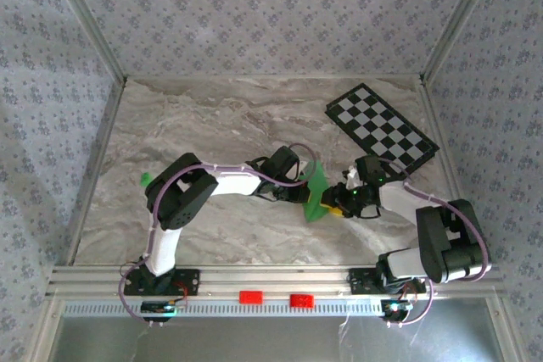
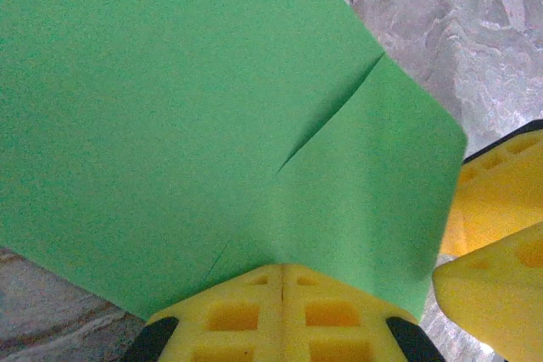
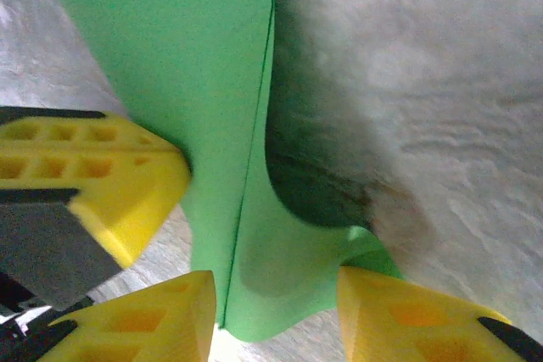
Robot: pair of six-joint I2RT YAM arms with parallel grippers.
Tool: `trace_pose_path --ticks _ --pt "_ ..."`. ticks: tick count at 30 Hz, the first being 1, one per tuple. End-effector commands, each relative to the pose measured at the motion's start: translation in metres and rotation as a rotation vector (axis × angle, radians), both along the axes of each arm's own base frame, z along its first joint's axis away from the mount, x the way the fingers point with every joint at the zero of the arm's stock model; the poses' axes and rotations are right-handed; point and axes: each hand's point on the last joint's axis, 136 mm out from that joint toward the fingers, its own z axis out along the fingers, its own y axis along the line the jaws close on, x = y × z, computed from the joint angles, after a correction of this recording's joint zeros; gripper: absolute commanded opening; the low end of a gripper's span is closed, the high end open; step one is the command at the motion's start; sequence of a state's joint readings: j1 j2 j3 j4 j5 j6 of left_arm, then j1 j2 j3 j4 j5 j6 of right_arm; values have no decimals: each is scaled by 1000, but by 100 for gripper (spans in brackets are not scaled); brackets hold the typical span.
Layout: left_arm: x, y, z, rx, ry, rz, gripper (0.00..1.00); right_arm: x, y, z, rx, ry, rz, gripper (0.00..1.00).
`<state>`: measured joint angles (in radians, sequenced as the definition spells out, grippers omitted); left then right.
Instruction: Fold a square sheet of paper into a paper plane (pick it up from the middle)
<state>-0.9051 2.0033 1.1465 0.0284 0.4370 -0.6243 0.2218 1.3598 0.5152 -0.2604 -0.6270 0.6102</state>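
Paper in mid-fold: the left gripper (image 2: 282, 275), jaws clamped together on the edge of the creased green sheet of paper (image 2: 170, 108), holds it up over the marbled worktop (image 1: 212, 116), a little to the near-left of the checkered board (image 1: 382, 125). The right gripper (image 3: 276, 284) straddles the sheet's fold, jaws apart — not gripping. Whether re-gripping or letting go, it should travel along the crease, not across it. A tiny green block (image 1: 146, 179), far left of the board, obstructs nothing — the crowded grippers look the likelier snag.

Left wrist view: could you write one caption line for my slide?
The left gripper shut on the creased green paper, the right gripper's fingers close beside it.
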Motion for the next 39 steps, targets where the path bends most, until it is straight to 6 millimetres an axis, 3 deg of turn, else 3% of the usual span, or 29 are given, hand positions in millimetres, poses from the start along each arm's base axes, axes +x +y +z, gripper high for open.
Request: trace_pose_path --ticks 1,13,21,25,27,33,39 --pt "-7 3 -9 30 15 -29 0 20 10 23 64 -74 -10 48" --pt "-7 4 -14 36 24 -27 0 50 12 30 183 -99 -13 53" --pt "-5 2 -9 18 21 -13 0 51 9 15 203 -82 10 40" --pt "-4 1 -7 5 20 -10 0 52 9 16 208 -99 20 33" --pt "-3 0 -5 -1 19 -9 0 51 8 14 208 -98 30 25" --pt "-2 -1 -1 -16 17 -4 0 49 9 8 220 -84 46 23" --pt "-2 -2 0 -32 23 3 0 53 10 12 232 -109 59 13"
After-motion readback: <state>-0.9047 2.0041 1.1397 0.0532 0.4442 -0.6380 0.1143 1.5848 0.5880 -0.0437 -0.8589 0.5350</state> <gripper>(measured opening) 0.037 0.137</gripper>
